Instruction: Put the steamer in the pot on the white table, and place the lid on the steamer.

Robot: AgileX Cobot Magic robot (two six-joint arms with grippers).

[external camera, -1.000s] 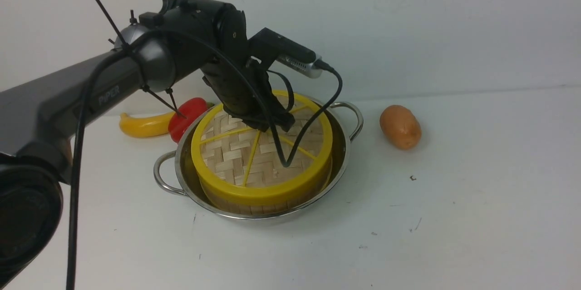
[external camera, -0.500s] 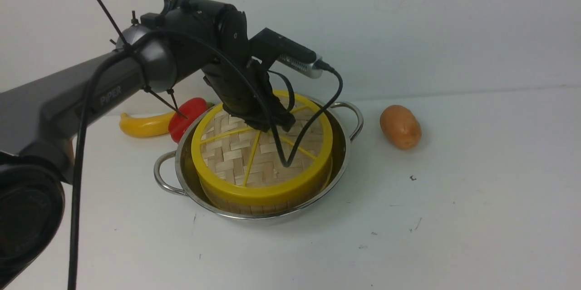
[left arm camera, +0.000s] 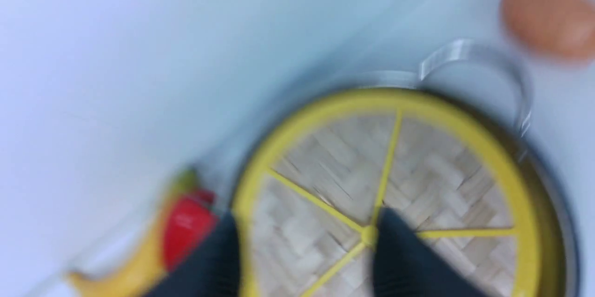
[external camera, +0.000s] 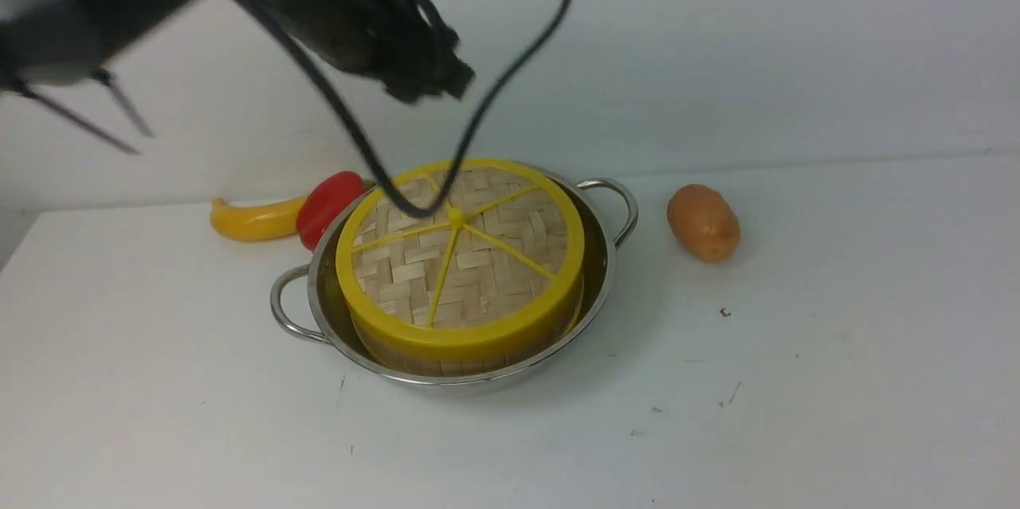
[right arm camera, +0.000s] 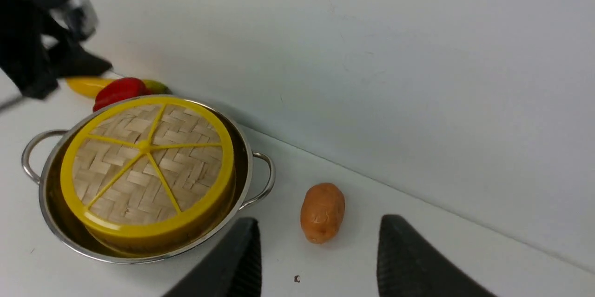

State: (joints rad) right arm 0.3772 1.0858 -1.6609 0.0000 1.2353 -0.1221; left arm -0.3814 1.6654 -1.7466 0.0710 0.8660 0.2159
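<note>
The steel pot stands on the white table. The steamer sits inside it, and only a strip of its bamboo wall shows under the lid. The lid lies flat on the steamer, its yellow spokes meeting at the small knob. My left gripper, blurred, hangs well above the lid. In the left wrist view the gripper is open and empty, its fingers apart over the lid. My right gripper is open and empty over the table, to the right of the pot.
A brown potato lies to the right of the pot. A red pepper and a yellow banana lie behind the pot on its left. A wall stands close behind. A black cable loops down from the left arm over the lid.
My left gripper opened off the lid's knob and rose quickly up and to the left. The lid stayed on the steamer.
</note>
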